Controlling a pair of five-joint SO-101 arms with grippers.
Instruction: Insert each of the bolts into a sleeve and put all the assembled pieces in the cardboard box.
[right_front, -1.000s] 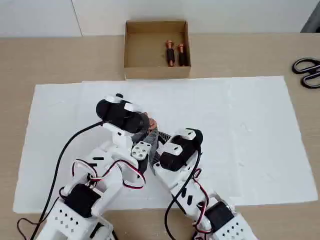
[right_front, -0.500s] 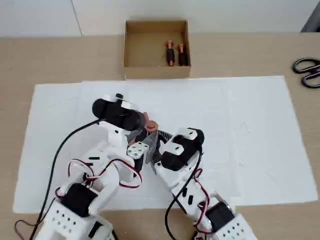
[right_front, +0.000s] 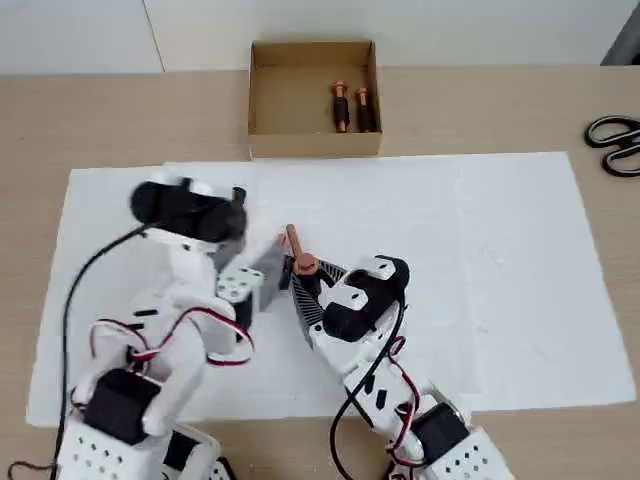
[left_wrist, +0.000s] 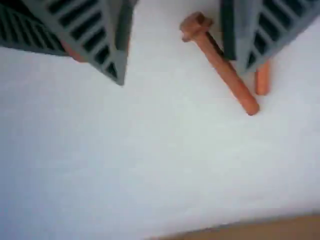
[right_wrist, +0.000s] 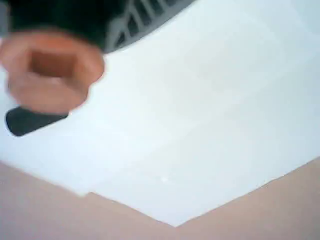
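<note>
High view: a brown cardboard box (right_front: 290, 100) at the table's far edge holds two black-sleeved copper assemblies (right_front: 351, 107). A copper-coloured hex-head bolt (right_front: 297, 250) sits over the white paper sheet (right_front: 480, 260), its black sleeve held in the right gripper (right_front: 303, 272), with the left gripper (right_front: 272, 272) just beside. Left wrist view: the left gripper (left_wrist: 182, 75) claw is wide with nothing held, and the bolt (left_wrist: 222, 67) is by one finger. Right wrist view: the bolt head (right_wrist: 52, 75) is near the ribbed grey finger (right_wrist: 140, 17)

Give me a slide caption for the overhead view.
Right tool grips a sleeved bolt beside the open left tool; two assembled pieces lie in the cardboard box.
</note>
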